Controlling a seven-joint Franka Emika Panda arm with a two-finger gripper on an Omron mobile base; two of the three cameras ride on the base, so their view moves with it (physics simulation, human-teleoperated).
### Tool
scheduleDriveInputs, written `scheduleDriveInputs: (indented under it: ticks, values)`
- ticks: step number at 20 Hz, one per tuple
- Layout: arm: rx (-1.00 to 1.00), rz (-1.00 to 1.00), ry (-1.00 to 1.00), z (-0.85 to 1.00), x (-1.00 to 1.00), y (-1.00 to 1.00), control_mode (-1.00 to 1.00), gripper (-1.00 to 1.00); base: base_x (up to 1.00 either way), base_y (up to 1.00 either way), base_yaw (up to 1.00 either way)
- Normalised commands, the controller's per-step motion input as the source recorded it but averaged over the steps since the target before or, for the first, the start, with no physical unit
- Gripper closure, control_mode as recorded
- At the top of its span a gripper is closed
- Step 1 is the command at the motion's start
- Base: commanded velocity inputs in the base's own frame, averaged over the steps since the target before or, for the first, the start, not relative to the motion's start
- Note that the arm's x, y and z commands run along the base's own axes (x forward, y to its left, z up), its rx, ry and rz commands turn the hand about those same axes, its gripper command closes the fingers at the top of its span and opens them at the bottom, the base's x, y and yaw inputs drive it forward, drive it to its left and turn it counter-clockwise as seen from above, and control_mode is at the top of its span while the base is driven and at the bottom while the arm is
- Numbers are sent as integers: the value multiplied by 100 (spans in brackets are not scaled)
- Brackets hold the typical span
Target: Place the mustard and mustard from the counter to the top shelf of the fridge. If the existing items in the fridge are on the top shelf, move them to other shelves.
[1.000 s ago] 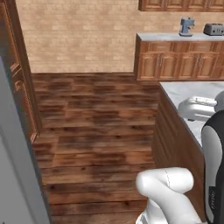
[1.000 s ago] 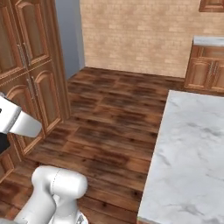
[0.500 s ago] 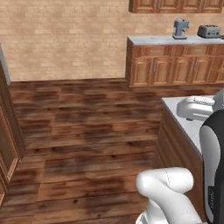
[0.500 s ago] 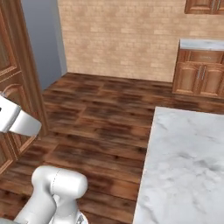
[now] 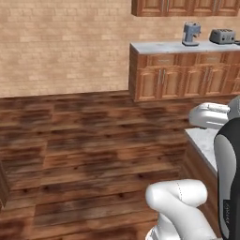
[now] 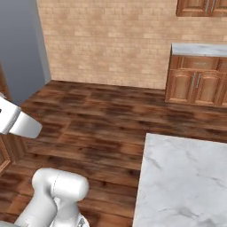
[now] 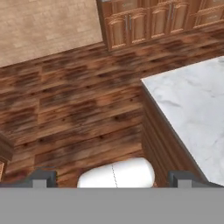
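Right, my claw (image 7: 112, 178) spread wide, nothing between tips, hanging over dark plank floor (image 7: 78, 109) beside marble tabletop (image 7: 192, 109) corner. Grey wall (image 6: 22, 48) at far left of right base view. Coffee machine (image 5: 191, 33), toaster (image 5: 222, 35) on far counter (image 5: 183, 47). Can't spot mustard bottles

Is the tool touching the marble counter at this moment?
Apart. In the hand view the tool has its two tips spread wide over bare wooden floor, while the counter lies off to one side with floor between.
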Motion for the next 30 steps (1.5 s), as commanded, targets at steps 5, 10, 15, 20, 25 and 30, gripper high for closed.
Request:
scheduleDriveInputs:
  ticks: [5, 10, 15, 20, 25, 30]
  values:
    - [0, 0, 0, 0, 0, 0, 100, -100, 100, 4, -11]
    - [0, 0, 0, 0, 0, 0, 100, -100, 100, 8, -11]
    - [0, 0, 0, 0, 0, 0, 100, -100, 100, 12, -14]
    - [0, 0, 0, 0, 0, 0, 100, -100, 100, 19, -21]
    - [0, 0, 0, 0, 0, 0, 100, -100, 100, 29, -29]
    - [0, 0, 0, 0, 0, 0, 100, -100, 100, 41, -49]
